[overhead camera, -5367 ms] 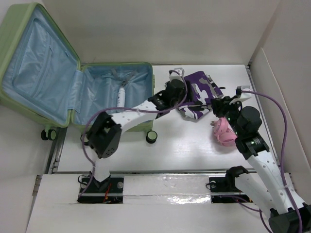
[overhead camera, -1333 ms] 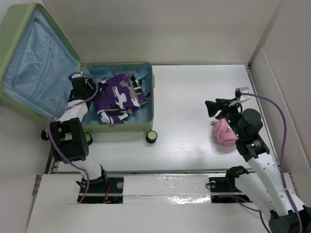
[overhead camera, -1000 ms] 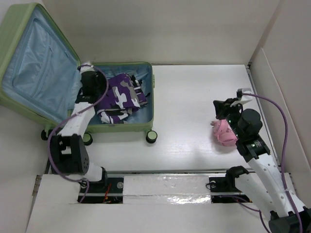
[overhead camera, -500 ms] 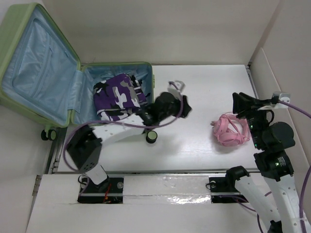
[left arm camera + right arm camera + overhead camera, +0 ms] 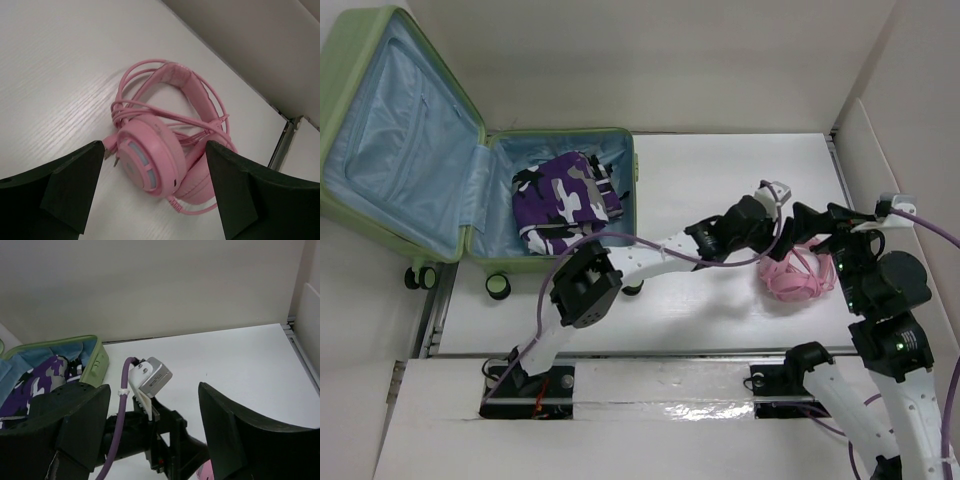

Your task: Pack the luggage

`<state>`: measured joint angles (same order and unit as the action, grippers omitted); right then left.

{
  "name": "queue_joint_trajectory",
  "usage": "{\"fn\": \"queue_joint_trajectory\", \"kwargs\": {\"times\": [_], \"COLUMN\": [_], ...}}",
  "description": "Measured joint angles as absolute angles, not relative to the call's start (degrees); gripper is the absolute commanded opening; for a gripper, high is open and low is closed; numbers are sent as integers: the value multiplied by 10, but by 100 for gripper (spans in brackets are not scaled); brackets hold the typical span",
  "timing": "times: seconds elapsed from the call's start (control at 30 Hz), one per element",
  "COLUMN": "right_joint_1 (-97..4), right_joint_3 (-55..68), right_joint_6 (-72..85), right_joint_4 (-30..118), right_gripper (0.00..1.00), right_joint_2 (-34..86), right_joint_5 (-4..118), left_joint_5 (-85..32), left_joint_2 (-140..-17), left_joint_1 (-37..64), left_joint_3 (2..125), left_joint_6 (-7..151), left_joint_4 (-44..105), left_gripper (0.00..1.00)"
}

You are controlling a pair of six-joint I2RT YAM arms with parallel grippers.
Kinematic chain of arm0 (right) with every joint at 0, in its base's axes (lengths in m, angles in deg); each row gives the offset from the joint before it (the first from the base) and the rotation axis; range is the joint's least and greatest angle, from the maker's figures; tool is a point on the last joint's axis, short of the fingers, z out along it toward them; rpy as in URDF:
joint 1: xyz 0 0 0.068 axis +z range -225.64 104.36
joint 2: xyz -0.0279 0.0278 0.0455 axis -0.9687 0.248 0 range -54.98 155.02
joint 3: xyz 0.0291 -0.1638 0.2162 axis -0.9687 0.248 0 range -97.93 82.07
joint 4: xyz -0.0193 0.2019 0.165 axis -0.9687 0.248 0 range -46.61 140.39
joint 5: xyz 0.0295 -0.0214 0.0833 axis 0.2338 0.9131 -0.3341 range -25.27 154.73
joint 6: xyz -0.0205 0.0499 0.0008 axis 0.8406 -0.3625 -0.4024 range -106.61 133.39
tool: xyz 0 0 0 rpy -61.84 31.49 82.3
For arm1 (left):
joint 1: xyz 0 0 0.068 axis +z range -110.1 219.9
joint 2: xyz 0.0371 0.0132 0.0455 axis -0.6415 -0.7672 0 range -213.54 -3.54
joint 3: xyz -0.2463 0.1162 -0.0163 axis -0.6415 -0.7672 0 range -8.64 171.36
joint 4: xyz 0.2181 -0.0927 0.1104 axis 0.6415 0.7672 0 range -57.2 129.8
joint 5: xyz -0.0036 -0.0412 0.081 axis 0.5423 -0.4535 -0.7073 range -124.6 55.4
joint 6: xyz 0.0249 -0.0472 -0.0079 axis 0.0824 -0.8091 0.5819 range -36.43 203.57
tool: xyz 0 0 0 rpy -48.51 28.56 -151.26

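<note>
Bright, even overhead light; soft shadows under arms (image 5: 650,250) on white desk (image 5: 720,180). Glare streak on glossy near ledge (image 5: 670,378). Wrist cams: fingers (image 5: 65,185) near lens dark, slightly soft; bg sharp.

A white desk (image 5: 720,180) with faint wood grain fills the scene, spreading beneath and beyond the left jaws and the right jaws. Past the left jaws, a plain cream back wall (image 5: 670,70) rises from the desk's far edge. On the outer side of the right jaws stands a white side panel (image 5: 910,170). A thin metal rail (image 5: 835,165) runs along the desk edge at its foot. Behind the jaws, at the near edge, lies a white board (image 5: 440,420) crossed by a glossy strip of clear tape (image 5: 660,385). The light is soft and even, casting pale grey shadows on the desk.
</note>
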<state>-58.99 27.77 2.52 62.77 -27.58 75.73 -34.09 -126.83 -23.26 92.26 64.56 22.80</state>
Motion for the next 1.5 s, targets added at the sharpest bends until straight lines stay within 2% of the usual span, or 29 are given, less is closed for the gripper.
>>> {"fn": "queue_joint_trajectory", "kwargs": {"times": [0.2,0.47,0.5,0.57,0.6,0.7,0.8,0.93,1.07,1.3,1.5], "right_joint_1": [-590,-590,-590,-590,-590,-590,-590,-590,-590,-590,-587], "right_joint_3": [278,279,281,286,288,298,306,310,310,316,347], "right_joint_6": [28,34,34,34,34,33,33,32,31,26,9], "right_joint_4": [637,644,644,644,644,644,644,644,643,610,547], "right_gripper": [77,77,77,77,77,76,76,76,76,75,74], "right_joint_2": [-286,-288,-287,-287,-287,-287,-287,-287,-291,-300,-244], "right_joint_5": [752,743,741,736,734,729,725,717,704,677,595], "left_joint_5": [-365,-398,-408,-432,-446,-484,-497,-514,-505,-488,-509], "left_joint_2": [-1370,-1429,-1429,-1431,-1432,-1433,-1427,-1369,-1265,-1070,-948], "left_joint_1": [-250,-265,-269,-274,-277,-282,-282,-274,-220,0,193], "left_joint_3": [1061,1089,1095,1101,1103,1103,1080,989,873,767,691], "left_joint_6": [675,702,707,719,726,742,748,751,751,705,656], "left_joint_4": [276,325,328,332,333,317,288,257,274,262,223], "left_gripper": [77,69,61,51,34,9,0,0,0,0,0]}}
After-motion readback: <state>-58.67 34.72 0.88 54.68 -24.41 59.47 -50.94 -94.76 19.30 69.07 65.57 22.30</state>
